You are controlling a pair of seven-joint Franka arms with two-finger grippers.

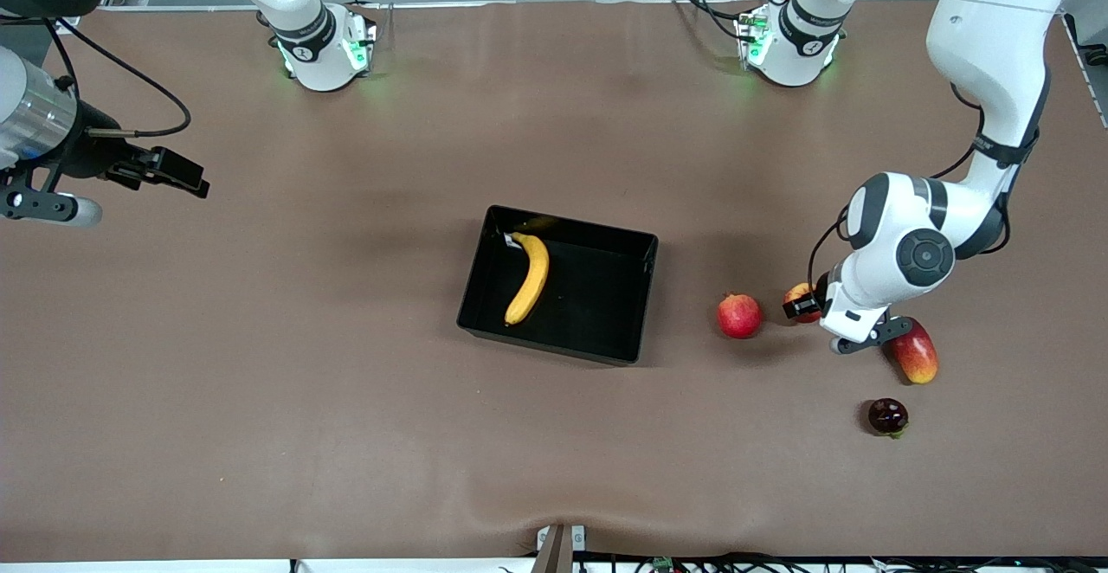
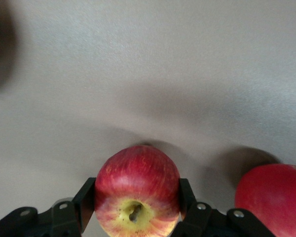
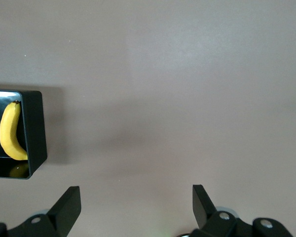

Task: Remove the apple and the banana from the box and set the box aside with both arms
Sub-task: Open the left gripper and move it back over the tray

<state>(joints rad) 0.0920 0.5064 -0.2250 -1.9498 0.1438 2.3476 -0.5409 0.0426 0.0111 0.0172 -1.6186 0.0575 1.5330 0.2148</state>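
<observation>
Nearest my front camera I see a small dark, purplish-red fruit (image 1: 888, 415) lying on the table (image 1: 260, 400) toward the left arm's end. From there I go by size: the black box (image 1: 636, 296) sits near the middle of the table, with the banana (image 1: 529, 277) lying inside it along the wall toward the right arm's end. The oval red-orange mango (image 1: 916, 351) lies just beside the left end effector (image 1: 807, 305), slightly nearer the camera than it. The pomegranate (image 1: 739, 315) rests between the box and that end effector, apart from both. On my left wrist view the apple (image 2: 137, 191) is clamped between the two fingers (image 2: 84, 202), low at the table, stem end facing the lens. My right end effector (image 1: 173, 171) waits over bare table at the right arm's end, its fingers (image 3: 68, 206) spread wide apart and holding nothing.
</observation>
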